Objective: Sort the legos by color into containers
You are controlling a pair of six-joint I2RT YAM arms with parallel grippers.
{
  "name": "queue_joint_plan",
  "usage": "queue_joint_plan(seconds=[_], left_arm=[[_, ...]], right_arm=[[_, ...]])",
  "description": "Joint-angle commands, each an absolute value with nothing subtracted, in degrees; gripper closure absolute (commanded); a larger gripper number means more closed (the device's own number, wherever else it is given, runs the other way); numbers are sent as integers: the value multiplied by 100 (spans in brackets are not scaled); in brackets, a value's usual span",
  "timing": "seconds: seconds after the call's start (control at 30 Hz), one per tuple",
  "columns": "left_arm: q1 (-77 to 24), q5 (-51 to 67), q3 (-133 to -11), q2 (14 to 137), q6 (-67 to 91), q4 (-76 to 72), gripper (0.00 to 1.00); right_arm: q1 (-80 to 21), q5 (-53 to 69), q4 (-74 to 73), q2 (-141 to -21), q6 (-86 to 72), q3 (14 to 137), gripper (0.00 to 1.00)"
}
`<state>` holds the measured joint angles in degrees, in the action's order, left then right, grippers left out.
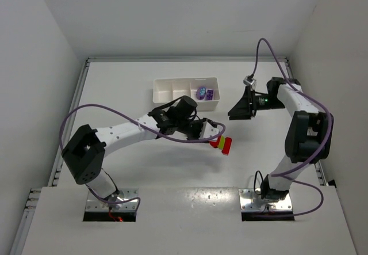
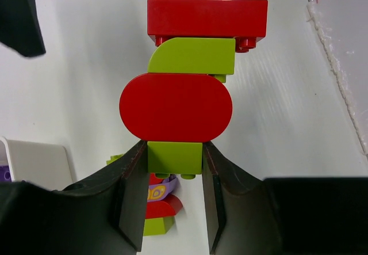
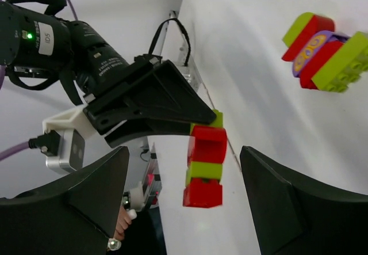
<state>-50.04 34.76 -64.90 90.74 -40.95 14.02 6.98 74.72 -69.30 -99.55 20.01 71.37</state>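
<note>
My left gripper (image 1: 213,134) is shut on the yellow-green end brick (image 2: 175,158) of a stack of red and yellow-green legos (image 1: 222,143) and holds it above the table. The stack also shows in the right wrist view (image 3: 204,164). My right gripper (image 1: 236,113) is open and empty, its fingers (image 3: 284,206) apart on either side of the stack, a short way off. A second cluster of red, purple and yellow-green legos (image 3: 324,50) lies on the table under the left gripper (image 2: 154,206). The white tray (image 1: 167,91) holds purple legos (image 1: 206,93) in its right compartment.
The tray's corner (image 2: 35,163) is at the lower left of the left wrist view. White walls enclose the table at the back and on both sides. The table's ridged front edge (image 2: 339,65) runs near the held stack.
</note>
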Motion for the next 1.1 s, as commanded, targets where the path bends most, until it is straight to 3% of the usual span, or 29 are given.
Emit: queue_joint_plan(seconds=[0.0,0.73,0.93,1.03,1.07], left_arm=[[-5080,3480,-6521,8885,-4254,1151,78],[-5186,3367,-6952,8991,-4430,1046,78],[-5186,3182,-6952,9053,-4368,993,79],[-5186,3129,-6952,9053,-4368,932,79],[-5186,3129,-6952,9105,-4368,932,79]], right_arm=[[484,7954,-6663,-9792,1794,7120,21],[-308,7154,-6557,-9835,1679,6820,31],[-562,6698,-7048,-9940,2258,6935,48],[-676,6636,-7495,-10055,2811,6935,69],[-677,6636,-7601,-10116,3065,6935,83]])
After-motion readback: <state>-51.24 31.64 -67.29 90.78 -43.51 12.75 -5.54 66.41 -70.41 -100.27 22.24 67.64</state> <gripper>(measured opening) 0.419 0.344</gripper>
